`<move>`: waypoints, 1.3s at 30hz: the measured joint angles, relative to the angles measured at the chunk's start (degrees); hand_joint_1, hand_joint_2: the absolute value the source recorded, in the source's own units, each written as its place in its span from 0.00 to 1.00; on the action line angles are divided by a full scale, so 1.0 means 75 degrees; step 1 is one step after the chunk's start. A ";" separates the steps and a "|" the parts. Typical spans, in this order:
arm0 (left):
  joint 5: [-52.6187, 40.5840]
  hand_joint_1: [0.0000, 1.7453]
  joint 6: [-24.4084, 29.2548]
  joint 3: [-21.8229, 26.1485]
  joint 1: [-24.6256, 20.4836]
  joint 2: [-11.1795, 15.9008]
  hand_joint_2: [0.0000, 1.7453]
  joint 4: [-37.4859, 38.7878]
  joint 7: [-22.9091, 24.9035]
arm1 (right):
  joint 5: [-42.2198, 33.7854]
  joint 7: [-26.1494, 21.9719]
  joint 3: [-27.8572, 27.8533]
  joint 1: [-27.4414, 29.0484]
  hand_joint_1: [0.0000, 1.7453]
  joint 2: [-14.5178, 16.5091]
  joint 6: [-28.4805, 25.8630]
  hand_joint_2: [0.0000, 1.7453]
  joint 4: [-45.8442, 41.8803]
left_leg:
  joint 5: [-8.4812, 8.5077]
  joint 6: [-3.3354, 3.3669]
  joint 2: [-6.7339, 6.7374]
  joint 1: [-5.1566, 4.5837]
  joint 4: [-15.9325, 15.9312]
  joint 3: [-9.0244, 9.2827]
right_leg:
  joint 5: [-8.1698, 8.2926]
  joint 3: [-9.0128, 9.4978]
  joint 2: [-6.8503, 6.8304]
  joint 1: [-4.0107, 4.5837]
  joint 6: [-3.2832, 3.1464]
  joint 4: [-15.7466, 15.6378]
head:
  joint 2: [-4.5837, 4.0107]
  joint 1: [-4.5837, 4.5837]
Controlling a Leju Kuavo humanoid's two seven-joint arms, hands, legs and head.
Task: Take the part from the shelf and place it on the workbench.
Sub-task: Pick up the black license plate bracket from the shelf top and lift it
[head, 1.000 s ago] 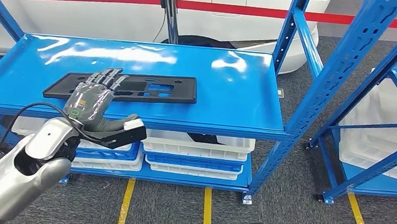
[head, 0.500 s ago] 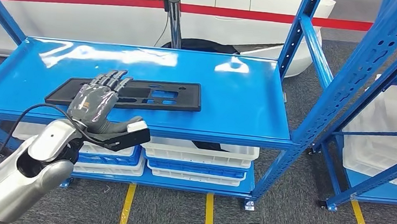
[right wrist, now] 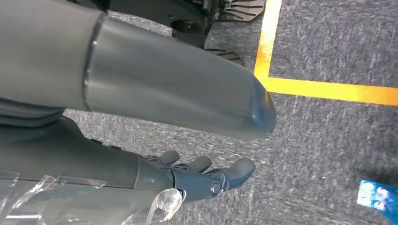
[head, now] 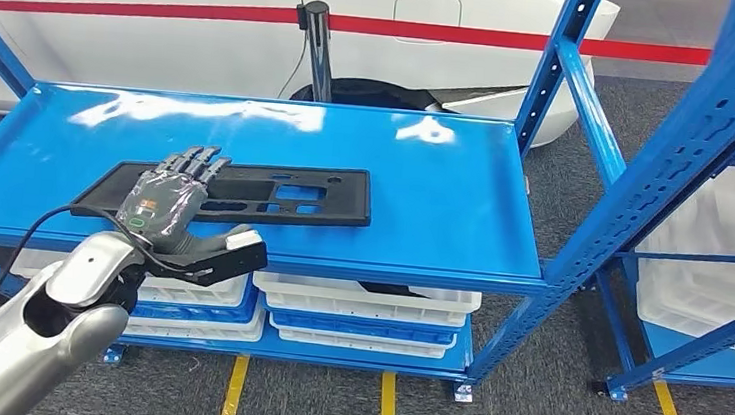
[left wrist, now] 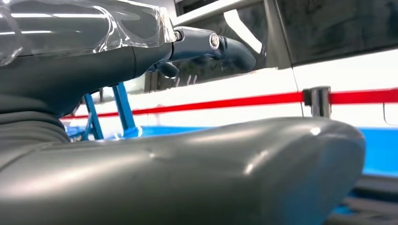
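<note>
Part: black flat panel [head: 245, 190], long and thin with several rectangular cut-outs, lying flat on the top deck of the blue shelf [head: 445, 194], toward the deck's front left, its long side roughly parallel to the front lip.
Left hand: left hand [head: 165, 202] reaches over the shelf's front edge, palm down, fingers stretched forward and a little apart above the panel's left end; the thumb juts out to the side, in front of the shelf lip. It holds nothing. Whether the fingertips touch the panel I cannot tell.
Right hand: right hand [right wrist: 206, 180] hangs over grey carpet with a yellow floor line [right wrist: 328, 89]; fingers loosely extended, thumb well apart from them, nothing in it.
Handling: the panel looks like moulded plastic, so probably light and fairly stiff, though its length may let it flex or tip if lifted from one end. The deck is glossy, so it could slide away under a push.
Where to grip: likely the near long edge or the rim of a cut-out, thumb below and fingers on top, closer to the middle for balance.
Stage: approach, the grasp not yet made.
</note>
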 joint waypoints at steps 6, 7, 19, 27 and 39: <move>0.0058 0.00 0.0020 0.0128 0.0129 0.0060 0.00 0.0042 0.0002 | 0.0005 0.0004 0.0014 -0.0003 0.00 0.0002 0.0015 0.00 0.0000 | -0.0131 0.0317 -0.0030 0.0016 -0.0066 0.0284 | -0.0563 -0.0663 -0.0043 0.0002 0.0142 0.1434 | 0.0000 0.0025; 0.0067 0.00 0.0023 0.0130 0.0167 0.0062 0.00 0.0055 0.0003 | 0.0006 0.0007 0.0025 0.0002 0.00 0.0002 0.0020 0.00 0.0000 | -0.0173 0.0347 -0.0031 -0.0002 -0.0065 0.0325 | -0.0725 -0.0999 -0.0043 0.0009 0.0141 0.1946 | 0.0000 0.0027; 0.0152 0.00 0.0072 0.0250 0.0381 0.0121 0.00 0.0192 0.0002 | 0.0000 0.0012 0.0108 0.0006 0.00 0.0007 0.0071 0.00 0.0003 | -0.0738 0.0101 -0.0086 -0.0107 0.0328 0.0775 | 0.0501 -0.0447 -0.0058 0.0131 -0.0319 -0.0013 | -0.0001 0.0017; 0.0297 0.00 0.0193 0.0306 0.0532 0.0125 0.00 0.0212 -0.0121 | -0.0039 0.0013 0.0151 0.0033 0.00 0.0061 0.0077 0.00 0.0004 | -0.0390 -0.0249 -0.0048 0.0139 0.0915 -0.0263 | 0.0212 -0.0093 -0.0018 0.0029 -0.0233 -0.0021 | -0.0002 -0.0006; 0.0834 0.00 0.0287 0.0297 0.0621 -0.0314 1.00 -0.0017 -0.0783 | -0.0054 0.0014 0.0190 0.0010 0.00 0.0063 0.0046 0.00 0.0017 | 0.0030 0.0025 -0.0045 0.0050 0.0014 0.0005 | 0.0131 -0.0014 0.0003 0.0039 -0.0162 -0.0149 | -0.0002 0.0026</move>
